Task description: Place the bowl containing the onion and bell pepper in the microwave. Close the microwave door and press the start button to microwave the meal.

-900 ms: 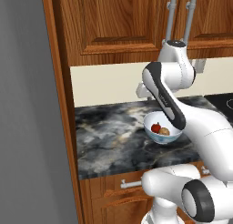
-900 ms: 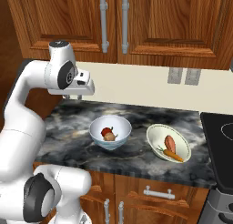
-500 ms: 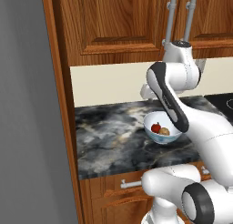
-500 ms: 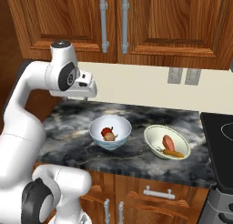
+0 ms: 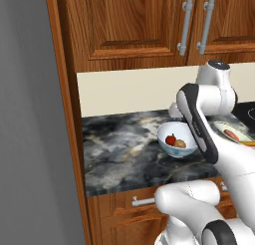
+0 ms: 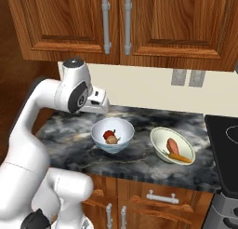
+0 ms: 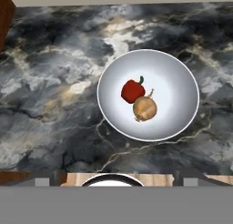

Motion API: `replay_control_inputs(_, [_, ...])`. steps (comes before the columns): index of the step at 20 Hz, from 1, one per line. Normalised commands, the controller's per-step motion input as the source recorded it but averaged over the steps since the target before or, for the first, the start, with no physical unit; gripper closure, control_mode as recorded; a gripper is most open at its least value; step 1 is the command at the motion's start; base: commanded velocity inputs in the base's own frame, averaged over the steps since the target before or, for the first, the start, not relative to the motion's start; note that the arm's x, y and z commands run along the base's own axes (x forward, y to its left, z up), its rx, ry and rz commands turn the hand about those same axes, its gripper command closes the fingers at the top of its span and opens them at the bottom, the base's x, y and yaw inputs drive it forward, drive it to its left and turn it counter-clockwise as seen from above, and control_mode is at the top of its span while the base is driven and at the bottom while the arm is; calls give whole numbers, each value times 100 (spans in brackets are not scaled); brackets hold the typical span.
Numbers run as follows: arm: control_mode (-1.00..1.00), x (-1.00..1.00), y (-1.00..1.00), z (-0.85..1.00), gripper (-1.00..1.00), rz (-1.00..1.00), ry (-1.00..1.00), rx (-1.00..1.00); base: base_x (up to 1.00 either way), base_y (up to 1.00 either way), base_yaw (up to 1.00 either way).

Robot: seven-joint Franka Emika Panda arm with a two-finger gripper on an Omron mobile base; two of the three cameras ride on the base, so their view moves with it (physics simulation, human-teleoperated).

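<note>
A: Marble-dark bench [image 6: 69, 144], grey and black veining, wood drawers under its front edge. What sits nearest?

B: Bowl [image 6: 112, 135], white inside, pale blue outside, upright on the bench toward the front. Same bowl [image 5: 175, 140] from the left camera, and from the hand camera the bowl [image 7: 148, 94] is seen straight down.

A: Contents?

B: Bell pepper [image 7: 133, 91], red with green stem, and onion [image 7: 145, 108], yellow-brown. They touch, near the bowl's middle. Also visible as onion [image 6: 111, 139] and bell pepper [image 6: 108, 134] from the right camera.

A: Fingers?

B: Fingers [image 7: 44, 178] spread wide, released, nothing between them. Two dark tips at the bottom of the hand camera, well apart. Gripper [image 6: 105, 109] hangs high up, on the bowl's near left side, not touching it.

A: Anything beside the bowl?

B: Second bowl [image 6: 172, 145], shallower, cream-green, with orange and red food pieces, on the bench beside the first, apart from it. Stove [image 6: 225, 139] edge past that, black top.

A: Further back?

B: Cream backsplash [image 6: 148, 88] with a grey outlet [image 6: 188, 77]. Above it, wood cabinets [image 6: 153, 23] with silver bar handles [image 6: 106, 24]. Wood side panel [image 5: 64, 114] at the bench's left end, grey wall left of that.
</note>
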Motion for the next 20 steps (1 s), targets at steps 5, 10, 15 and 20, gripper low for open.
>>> replay_control_inputs(5, [-100, -16, -45, -48, -100, -11, -13, 6, 0, 0, 0])
replay_control_inputs(10, [-100, -1, -17, -38, -100, -16, -15, 8, 0, 0, 0])
replay_control_inputs(15, [-100, 0, -34, -26, -100, -21, -5, 24, 0, 0, 0])
replay_control_inputs(20, [-100, -8, -49, 0, -100, -17, 16, 18, 0, 0, 0])
